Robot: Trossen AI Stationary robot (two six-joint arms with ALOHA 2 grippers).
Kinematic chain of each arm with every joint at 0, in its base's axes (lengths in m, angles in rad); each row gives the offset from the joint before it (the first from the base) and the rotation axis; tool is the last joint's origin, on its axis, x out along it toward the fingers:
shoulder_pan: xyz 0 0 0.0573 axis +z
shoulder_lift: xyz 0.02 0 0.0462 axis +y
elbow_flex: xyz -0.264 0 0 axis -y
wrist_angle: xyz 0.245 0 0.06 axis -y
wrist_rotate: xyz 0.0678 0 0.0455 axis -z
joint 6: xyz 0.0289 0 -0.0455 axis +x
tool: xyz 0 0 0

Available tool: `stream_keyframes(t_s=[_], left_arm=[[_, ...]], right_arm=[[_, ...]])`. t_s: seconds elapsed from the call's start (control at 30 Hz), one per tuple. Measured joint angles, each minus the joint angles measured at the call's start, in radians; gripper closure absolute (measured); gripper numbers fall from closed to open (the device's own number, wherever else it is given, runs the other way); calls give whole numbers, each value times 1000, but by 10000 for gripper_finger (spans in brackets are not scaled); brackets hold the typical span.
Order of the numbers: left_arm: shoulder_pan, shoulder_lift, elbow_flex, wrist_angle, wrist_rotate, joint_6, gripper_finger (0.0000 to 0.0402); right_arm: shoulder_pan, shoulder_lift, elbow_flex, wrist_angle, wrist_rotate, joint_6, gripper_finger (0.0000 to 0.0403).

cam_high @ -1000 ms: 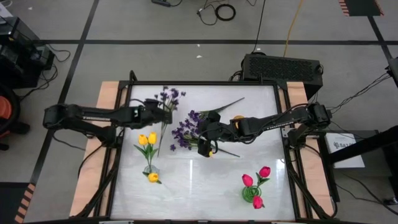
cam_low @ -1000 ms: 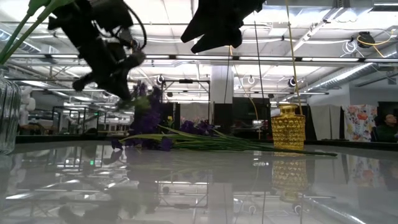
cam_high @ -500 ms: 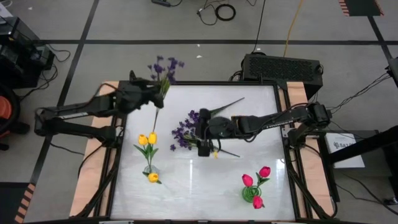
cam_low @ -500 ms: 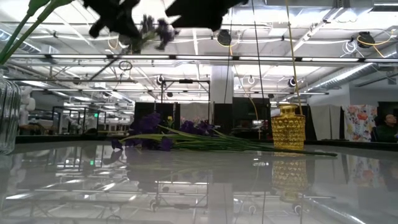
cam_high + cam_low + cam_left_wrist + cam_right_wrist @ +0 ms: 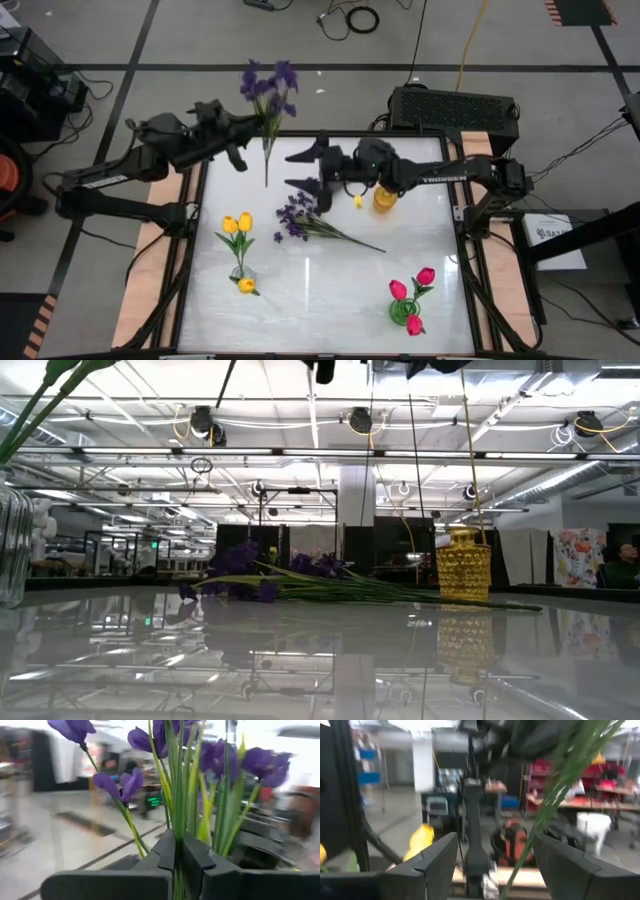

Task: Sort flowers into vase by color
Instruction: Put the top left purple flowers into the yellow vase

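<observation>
Sorting is continuing: left gripper [image 5: 250, 133] is clamping a bushy purple sprig [image 5: 268, 92] beyond the yellow faceted vase [image 5: 385, 196], needing carrying there; right gripper [image 5: 312, 167] is gaping beside it.

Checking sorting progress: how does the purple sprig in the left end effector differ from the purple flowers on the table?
The held purple sprig hangs in the air, clamped in the shut left end effector; the purple flowers on the table lie flat, ungripped. The sprig is several stems held together; those flowers form a loose bunch. Both have purple blossoms on green stems.

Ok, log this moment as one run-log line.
left end effector: shut on purple sprig, raised | right end effector: open, holding nothing | purple bunch: on table
</observation>
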State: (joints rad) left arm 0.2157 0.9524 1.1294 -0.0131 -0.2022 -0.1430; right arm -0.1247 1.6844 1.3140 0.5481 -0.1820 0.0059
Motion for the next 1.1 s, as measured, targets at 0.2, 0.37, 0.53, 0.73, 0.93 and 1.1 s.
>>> stream_keyframes(t_s=[0.2,0.37,0.53,0.73,0.93,1.1], left_arm=[[-21,44,0,70,137,41,387],[-55,95,-1,141,166,92,387],[-74,120,-1,187,179,107,387],[-75,111,-2,181,206,100,387],[-75,91,-2,182,263,96,387],[-82,107,-2,173,266,96,387]], right_arm=[[-47,0,55,-8,-117,54,151],[-50,0,101,-58,-143,79,151],[-51,0,119,-96,-140,63,151],[-51,0,119,-144,-139,58,151],[-51,0,119,-140,-139,35,151],[-50,0,119,-73,-205,65,151]])
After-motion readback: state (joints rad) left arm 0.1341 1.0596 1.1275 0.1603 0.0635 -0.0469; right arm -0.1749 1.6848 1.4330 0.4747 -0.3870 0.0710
